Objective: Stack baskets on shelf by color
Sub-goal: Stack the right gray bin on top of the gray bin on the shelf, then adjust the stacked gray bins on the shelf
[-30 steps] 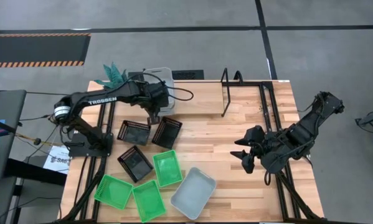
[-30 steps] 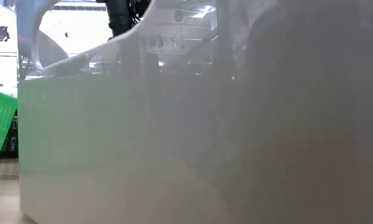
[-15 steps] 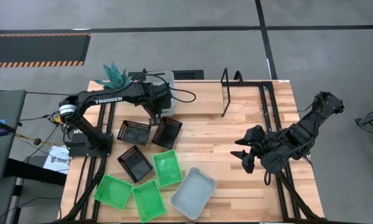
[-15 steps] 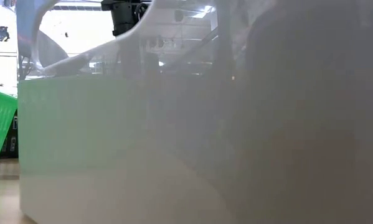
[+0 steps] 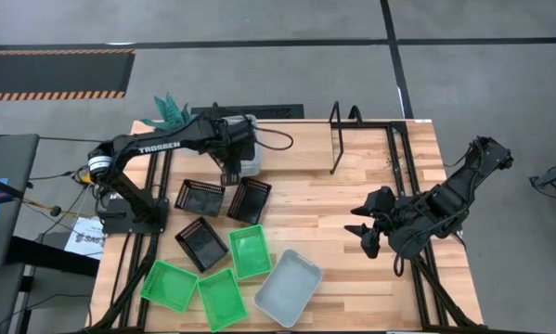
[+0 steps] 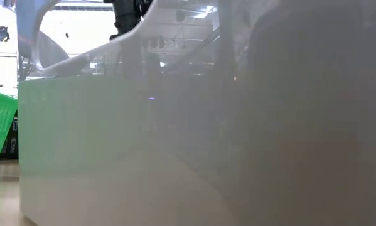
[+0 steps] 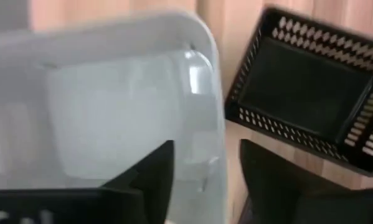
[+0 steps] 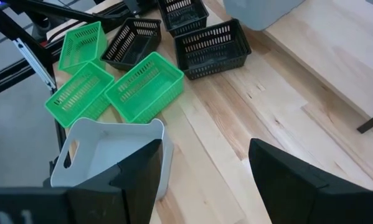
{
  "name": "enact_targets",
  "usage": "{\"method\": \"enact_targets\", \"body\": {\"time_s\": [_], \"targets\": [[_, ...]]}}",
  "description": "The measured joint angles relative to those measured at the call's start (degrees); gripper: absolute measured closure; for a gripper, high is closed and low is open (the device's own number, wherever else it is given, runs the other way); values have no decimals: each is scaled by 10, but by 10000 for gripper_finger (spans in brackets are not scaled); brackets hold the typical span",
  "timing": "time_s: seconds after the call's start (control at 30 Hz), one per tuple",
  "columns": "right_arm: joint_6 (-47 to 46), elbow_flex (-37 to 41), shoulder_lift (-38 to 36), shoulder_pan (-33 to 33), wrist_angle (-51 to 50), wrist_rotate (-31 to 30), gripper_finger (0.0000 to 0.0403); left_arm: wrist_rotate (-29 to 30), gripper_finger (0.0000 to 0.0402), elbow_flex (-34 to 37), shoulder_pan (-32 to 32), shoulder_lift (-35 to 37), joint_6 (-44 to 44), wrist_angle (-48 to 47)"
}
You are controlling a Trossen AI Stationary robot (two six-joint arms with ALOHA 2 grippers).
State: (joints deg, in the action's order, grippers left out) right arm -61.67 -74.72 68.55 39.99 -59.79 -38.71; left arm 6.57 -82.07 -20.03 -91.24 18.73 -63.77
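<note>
Left side of table (image 5: 315, 199): three green baskets (image 5: 220, 298) and three black baskets (image 5: 200, 197) lie loose, a grey-white basket (image 5: 288, 287) at the front edge blocking nearly all of the low view. Since a second ago the left gripper (image 5: 231, 173) has parted its fingers; a second grey-white basket (image 7: 111, 106) now sits at the table's far edge, its rim between the spread jaws. Right gripper (image 5: 366, 232) hangs mid-table, jaws wide and empty, shelf frame (image 5: 338, 139) beyond.

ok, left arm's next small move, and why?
Probably close the left gripper on the grey basket again: its fingers stand open astride the rim, and a black basket sits close beside.
</note>
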Motion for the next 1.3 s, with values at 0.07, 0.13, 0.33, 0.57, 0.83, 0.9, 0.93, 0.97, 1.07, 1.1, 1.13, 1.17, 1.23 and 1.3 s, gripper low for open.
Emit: {"method": "enact_targets", "body": {"time_s": [0.07,0.13,0.33,0.57,0.83,0.9,0.93,0.97,1.07,1.1,1.13,1.17,1.23,1.3], "targets": [[0,0,0,0,0,0,139,12,192,-30,0,0,-27,-20],[0,0,0,0,0,0,139,-6,181,-60,1,1,-79,-48],[3,0,0,0,0,1,139,-180,270,-71,46,23,-196,-74],[7,0,0,1,0,1,139,-84,390,0,139,23,-237,-51],[8,0,0,1,-12,2,139,8,401,103,129,21,-246,11],[8,0,0,1,-13,2,139,16,401,115,117,21,-238,23],[8,0,0,1,-13,2,139,22,401,121,111,21,-230,33],[8,0,0,1,-13,2,139,30,401,127,105,21,-225,39],[6,0,0,1,-13,3,139,60,401,140,87,21,-210,45],[4,0,0,1,-13,3,139,64,401,141,81,21,-206,48],[3,0,0,1,-13,4,139,68,401,142,74,21,-200,50],[3,0,0,1,-13,4,139,68,401,143,68,21,-195,53],[4,0,0,1,-13,4,139,70,401,143,56,21,-185,59],[5,0,0,1,-15,4,139,72,401,143,44,21,-179,68]]}}
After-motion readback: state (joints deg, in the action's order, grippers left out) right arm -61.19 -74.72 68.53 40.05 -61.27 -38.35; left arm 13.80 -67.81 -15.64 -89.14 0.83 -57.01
